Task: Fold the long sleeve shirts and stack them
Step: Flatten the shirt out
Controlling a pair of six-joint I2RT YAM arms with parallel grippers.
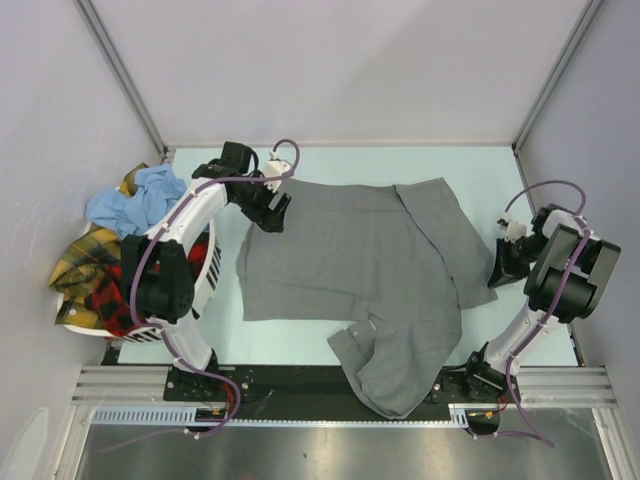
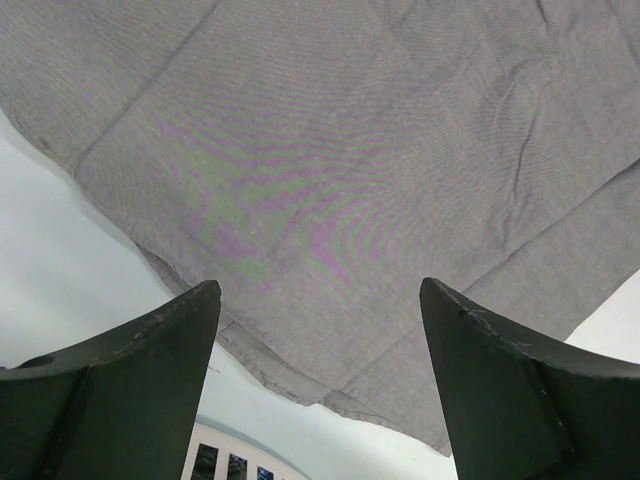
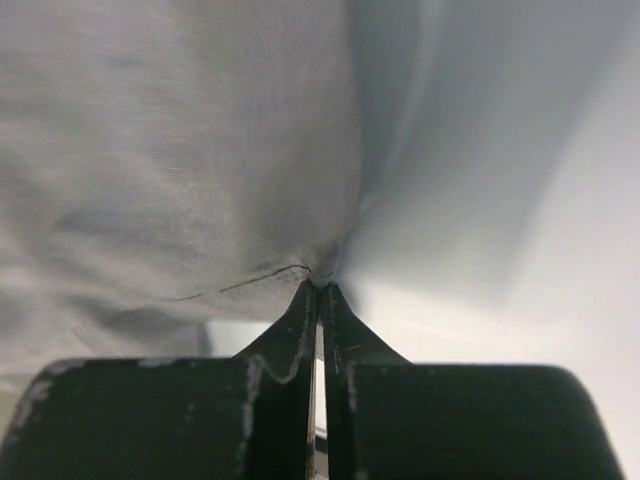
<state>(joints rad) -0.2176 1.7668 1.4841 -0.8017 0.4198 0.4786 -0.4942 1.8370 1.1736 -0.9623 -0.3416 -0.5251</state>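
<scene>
Near edge: one sleeve of the grey shirt (image 1: 350,260) trails off the bench (image 1: 490,170); the rest lies flat mid-bench. At its right edge the right hand (image 3: 320,287) is pinched together on the cloth. Over its far-left corner the left hand (image 2: 320,288) has fingers apart, holding nothing. Far left: blue shirt (image 1: 135,200) and plaid shirts (image 1: 88,265) heaped at the basket (image 1: 212,265).
</scene>
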